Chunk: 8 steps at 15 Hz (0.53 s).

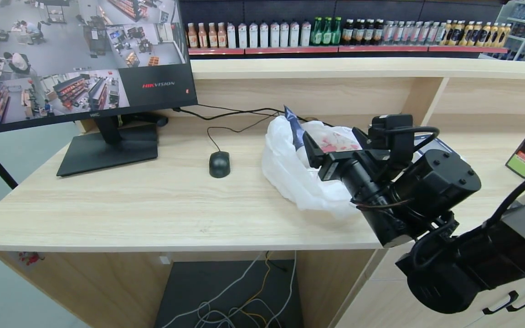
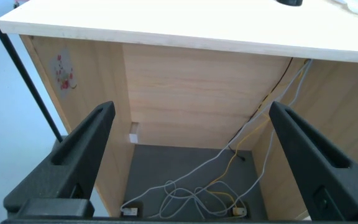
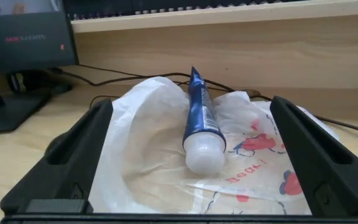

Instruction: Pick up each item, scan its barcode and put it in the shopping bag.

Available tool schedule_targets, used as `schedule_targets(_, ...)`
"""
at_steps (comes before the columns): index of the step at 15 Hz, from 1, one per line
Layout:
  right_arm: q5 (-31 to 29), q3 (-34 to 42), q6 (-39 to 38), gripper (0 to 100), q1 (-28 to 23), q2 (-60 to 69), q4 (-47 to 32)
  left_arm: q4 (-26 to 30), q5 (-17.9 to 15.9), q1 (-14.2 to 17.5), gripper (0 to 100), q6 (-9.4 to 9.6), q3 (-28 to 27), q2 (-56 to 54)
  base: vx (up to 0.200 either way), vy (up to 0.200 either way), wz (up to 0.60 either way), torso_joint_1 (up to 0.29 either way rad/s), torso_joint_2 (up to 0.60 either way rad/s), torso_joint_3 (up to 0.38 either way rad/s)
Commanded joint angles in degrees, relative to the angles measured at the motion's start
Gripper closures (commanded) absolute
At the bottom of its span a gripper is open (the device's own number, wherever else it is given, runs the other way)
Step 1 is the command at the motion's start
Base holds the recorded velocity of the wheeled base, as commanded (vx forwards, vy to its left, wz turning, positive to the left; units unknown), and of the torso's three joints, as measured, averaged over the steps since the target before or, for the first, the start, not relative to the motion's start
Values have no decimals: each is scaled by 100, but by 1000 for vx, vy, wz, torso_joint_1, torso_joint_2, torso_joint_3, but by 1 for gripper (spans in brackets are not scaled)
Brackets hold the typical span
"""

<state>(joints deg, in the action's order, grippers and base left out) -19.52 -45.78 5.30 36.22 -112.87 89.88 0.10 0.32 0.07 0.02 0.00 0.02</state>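
The right gripper point(image 1: 331, 136) hangs just right of the desk's point(image 1: 153, 200) middle, fingers spread wide and grasping nothing. To finish the drop well, I judge it should back straight out without snagging the flimsy plastic. Just beyond, centred between the fingers but untouched, the blue tube point(image 3: 202, 124) lies on the crumpled white shopping bag point(image 3: 148, 149), cap end nearest.

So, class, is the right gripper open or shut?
Open: the right gripper has fingers wide apart, blue tube and white bag seen between them.

Light: bright, even. Shadows: soft, dim under the desk point(image 1: 153, 205). Glare: its top washed white, left wrist view. Head view's edges bowed.
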Motion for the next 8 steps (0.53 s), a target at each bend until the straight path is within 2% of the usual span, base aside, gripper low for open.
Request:
schedule_targets(1, 1, 78, -73, 0, 26, 283, 12, -1, 3, 1, 0, -2, 0, -2, -200, 0, 0, 12, 22, -2)
schedule_targets(7, 1, 315, -372, 0, 43, 459, 12, -10, 3, 1, 0, -11, 0, -2, 0, 0, 0, 0, 0, 0)
schedule_targets(8, 1, 315, -495, 0, 43, 468, 12, -10, 3, 1, 0, -20, 0, -2, 0, -200, 0, 17, 7, 2)
